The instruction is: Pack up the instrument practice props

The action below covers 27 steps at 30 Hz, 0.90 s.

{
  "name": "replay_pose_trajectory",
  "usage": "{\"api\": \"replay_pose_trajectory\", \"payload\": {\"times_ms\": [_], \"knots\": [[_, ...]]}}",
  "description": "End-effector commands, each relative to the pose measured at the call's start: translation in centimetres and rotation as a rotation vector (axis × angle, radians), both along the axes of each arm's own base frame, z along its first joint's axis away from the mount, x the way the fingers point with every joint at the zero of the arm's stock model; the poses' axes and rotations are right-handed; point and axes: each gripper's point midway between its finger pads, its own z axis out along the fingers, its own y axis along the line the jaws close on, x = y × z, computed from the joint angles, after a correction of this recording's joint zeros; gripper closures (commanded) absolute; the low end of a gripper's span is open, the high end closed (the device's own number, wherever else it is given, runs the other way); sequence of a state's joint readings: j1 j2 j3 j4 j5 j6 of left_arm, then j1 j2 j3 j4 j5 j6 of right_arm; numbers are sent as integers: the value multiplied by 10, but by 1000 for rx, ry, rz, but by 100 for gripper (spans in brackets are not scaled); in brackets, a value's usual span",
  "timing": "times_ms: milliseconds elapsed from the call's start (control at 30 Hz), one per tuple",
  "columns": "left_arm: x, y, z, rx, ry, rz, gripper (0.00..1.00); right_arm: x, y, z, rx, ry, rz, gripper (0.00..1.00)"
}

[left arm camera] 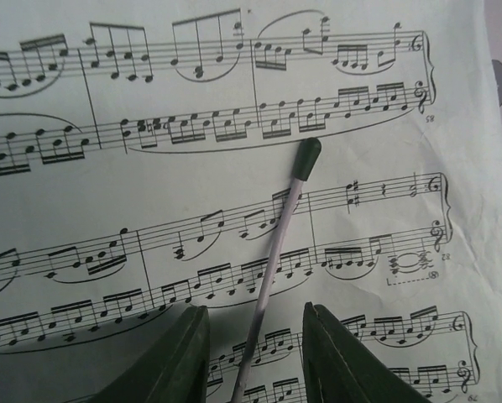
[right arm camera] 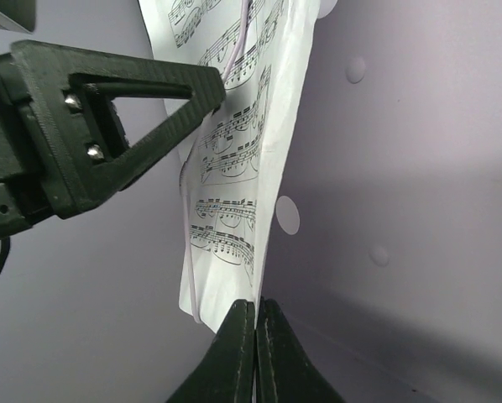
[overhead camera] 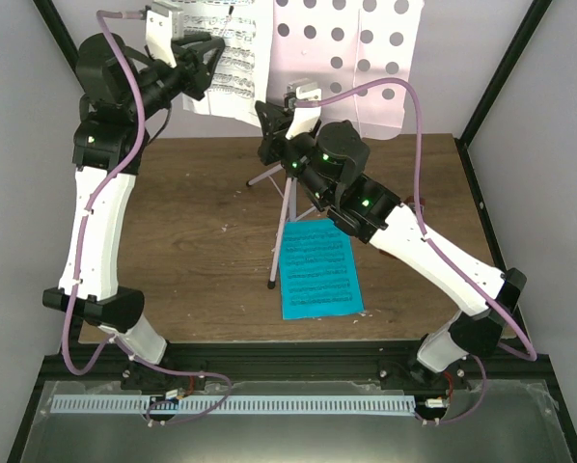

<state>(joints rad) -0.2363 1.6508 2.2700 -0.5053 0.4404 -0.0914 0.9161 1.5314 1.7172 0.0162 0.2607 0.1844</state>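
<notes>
The left gripper (left arm camera: 255, 353) is spread. Its own wrist camera shows the two dark fingers (left arm camera: 175, 361) standing apart with a thin pale rod (left arm camera: 276, 243), capped by a dark tip, running up between them. The rod lies across the white music sheet (left arm camera: 150, 193). Neither finger touches the rod.

The right gripper (right arm camera: 255, 306) has its fingers pressed together with no gap showing. Its tips sit where the sheet's lower edge meets the pale pink music stand (right arm camera: 402, 168). The right wrist view does not show whether paper or the desk's edge is caught between them. Only that view shows the sheet edge-on, bowing away from the hole-dotted desk, with the left gripper's finger reaching in from the left.

Only the overhead view takes in the whole scene. The left arm is raised to the sheet at the top of the stand, and the right arm reaches to the desk's lower edge. The tripod legs (overhead camera: 281, 227) stand on the brown table (overhead camera: 192, 222). A cyan music sheet (overhead camera: 317, 270) lies flat just in front of them.

From above, the right arm hides part of the stand's post, and the desk's top is cut off by the frame. Neither gripper's finger spacing can be read there.
</notes>
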Motion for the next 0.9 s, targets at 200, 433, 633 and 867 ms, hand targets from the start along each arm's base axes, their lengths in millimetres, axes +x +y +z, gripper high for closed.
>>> {"api": "replay_pose_trajectory", "payload": {"times_ms": [200,433,633,867], "knots": [[8,-5,-4,2,-4,-23,75,-10,-11,13,37,-27,2,99],[7,-4,-4,39,-41,-13,100,-9,-15,12,36,-21,-18,99],[-5,-5,-6,71,-144,-31,100,-10,-27,14,47,-31,-61,99],[-16,-6,0,52,-224,-50,100,-14,-46,15,62,-41,-110,99]]}}
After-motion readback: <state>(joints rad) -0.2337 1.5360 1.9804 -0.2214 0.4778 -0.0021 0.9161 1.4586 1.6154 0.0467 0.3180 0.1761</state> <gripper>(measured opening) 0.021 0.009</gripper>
